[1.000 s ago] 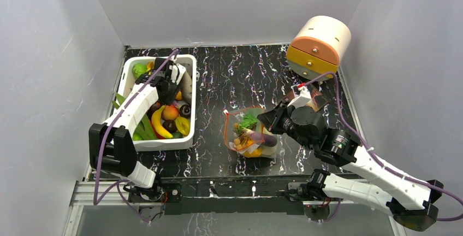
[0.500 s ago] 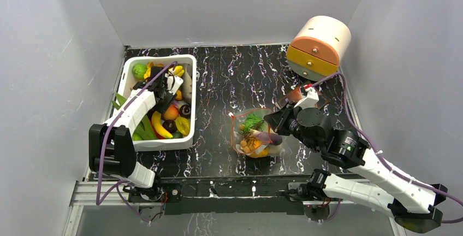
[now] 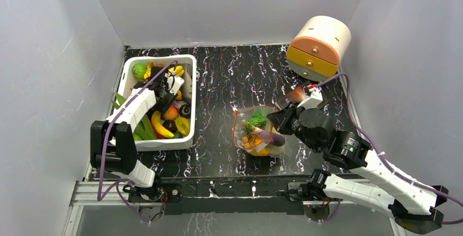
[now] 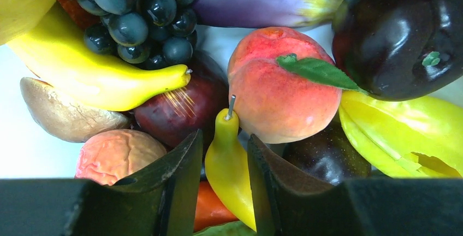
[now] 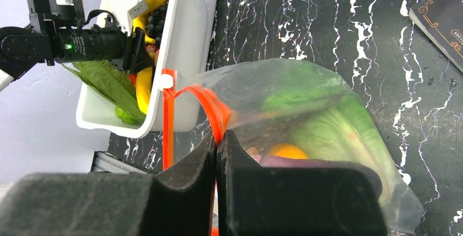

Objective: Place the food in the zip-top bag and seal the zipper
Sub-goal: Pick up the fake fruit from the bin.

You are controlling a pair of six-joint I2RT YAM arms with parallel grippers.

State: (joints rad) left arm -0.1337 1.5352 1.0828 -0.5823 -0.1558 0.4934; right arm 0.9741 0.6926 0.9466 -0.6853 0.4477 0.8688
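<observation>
Left end effector straddles the yellow banana at lower centre, and I cannot tell if it grips. Right end effector is clamped on the zipper of the bag. The crowding peach may knock the banana loose.

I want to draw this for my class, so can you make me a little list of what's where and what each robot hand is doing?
Being filled: clear bag on the table, mouth open, lettuce inside
Closure: red-orange zipper, not sealed
Right side: right gripper shut on the zipper
Left side: left gripper inside the white tub, fingers either side of a yellow banana; grip unclear
Also in tub: another banana, grapes, peach
Nearby: dark packet on the table, apart from the bag
</observation>
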